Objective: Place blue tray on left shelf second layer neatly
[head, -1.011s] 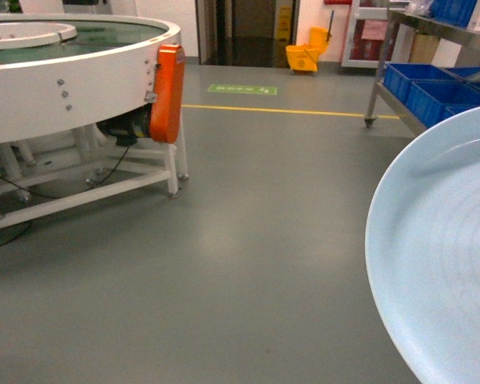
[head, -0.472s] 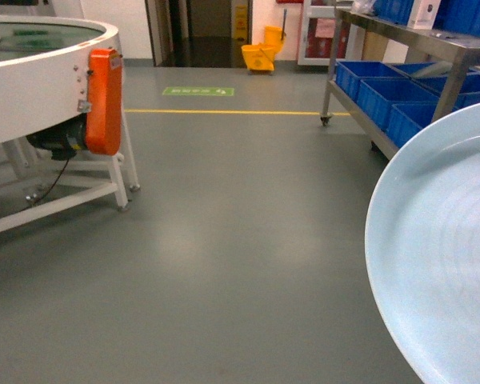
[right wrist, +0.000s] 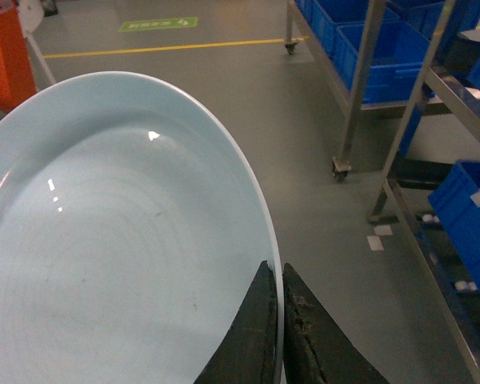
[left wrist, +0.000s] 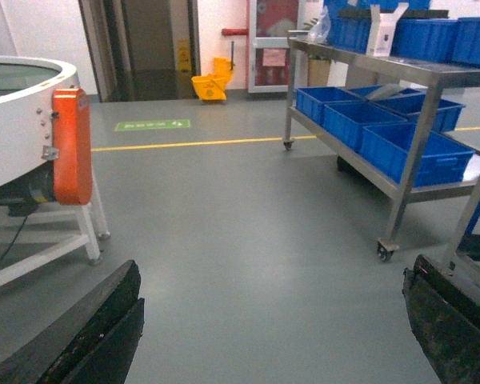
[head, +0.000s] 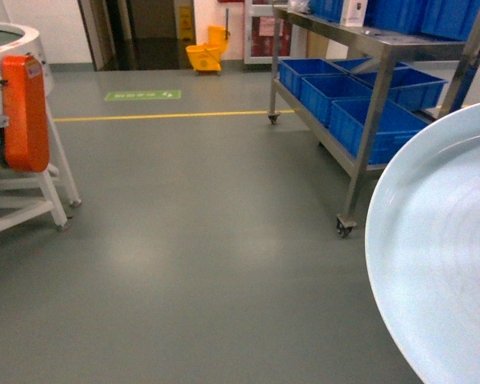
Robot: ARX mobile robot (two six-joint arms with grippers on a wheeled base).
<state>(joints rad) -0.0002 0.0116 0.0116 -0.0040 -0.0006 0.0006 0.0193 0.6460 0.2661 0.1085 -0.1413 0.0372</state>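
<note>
The blue tray, a pale glossy round dish, fills the right of the head view and most of the right wrist view. My right gripper is shut on its rim, one finger inside and one outside; the gripper is not visible in the head view. A stainless-steel shelf on castors stands ahead to the right, also in the left wrist view, with blue crates on its lower tier and more on top. My left gripper hangs open over bare floor, holding nothing.
A round white conveyor table with an orange guard stands at the left. A yellow mop bucket sits by the far doorway beyond a yellow floor line. A second steel rack with blue crates stands at the right in the right wrist view.
The head view has swung right: the conveyor table slid to the left edge and the steel shelf came nearer and further into view. The tray keeps its place in the right gripper.
</note>
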